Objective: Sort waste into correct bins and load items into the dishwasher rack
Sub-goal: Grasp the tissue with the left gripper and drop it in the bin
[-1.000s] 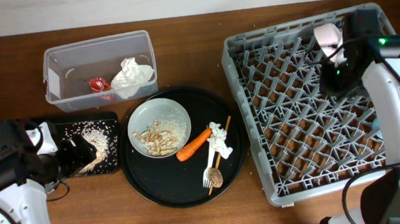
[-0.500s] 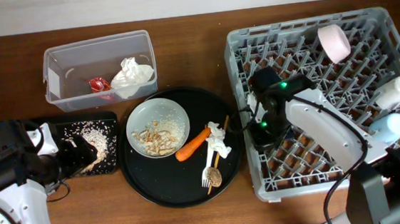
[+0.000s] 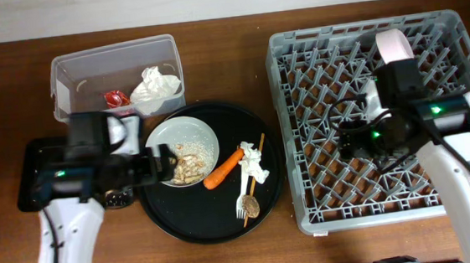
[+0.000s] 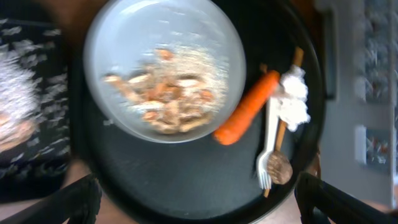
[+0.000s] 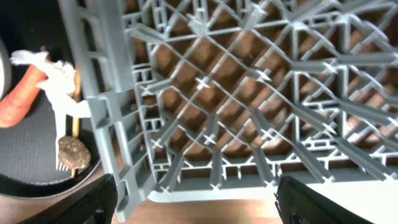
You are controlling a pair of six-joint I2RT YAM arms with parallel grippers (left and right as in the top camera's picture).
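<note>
The pale plate with beige food scraps sits on the round black tray. To its right lie an orange carrot piece, a crumpled napkin, a white fork, a chopstick and a brown lump. My left gripper hangs open over the plate's left rim, nothing between its fingers. Over the grey dishwasher rack, my right gripper is open and empty. A pink bowl stands at the rack's back.
The clear tub at the back left holds a red wrapper and a white napkin. The shallow black tray lies left of the round tray, mostly under my left arm. The rack's wall borders the round tray.
My left arm has swung right from the shallow black tray to above the plate. My right arm has shifted right across the rack.
</note>
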